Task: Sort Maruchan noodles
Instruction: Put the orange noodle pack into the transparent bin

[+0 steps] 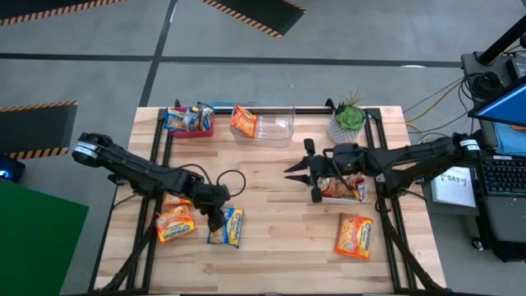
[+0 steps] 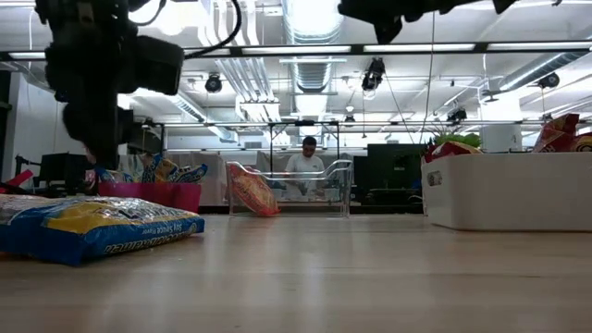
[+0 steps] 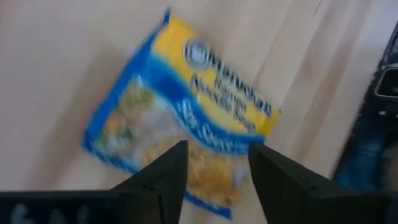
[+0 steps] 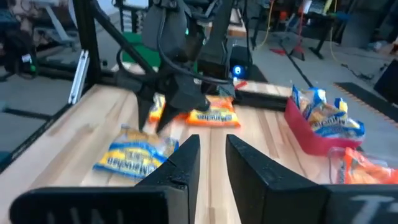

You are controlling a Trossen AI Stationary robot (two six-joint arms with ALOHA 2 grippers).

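Left gripper [image 1: 215, 220] hangs right over a flat blue-and-yellow plastic noodle packet [image 1: 227, 227] at the table's near-left, fingers spread w/ a gap, nothing held. Two orange packets [image 1: 174, 220] lie just beside it. Packet looks light, crinkly, slippery; noodle block inside prob. snaps easy, so pinch a short edge softly. Right gripper [image 1: 297, 170] is over the table's middle, fingers nearly together, empty, near a white bin [image 1: 362, 196].

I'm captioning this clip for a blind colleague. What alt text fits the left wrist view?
Seen past the left gripper, whose two dark fingers stand apart and hold nothing, a blue-and-yellow noodle packet lies flat and askew on the wooden table. A dark frame edge shows at one side.
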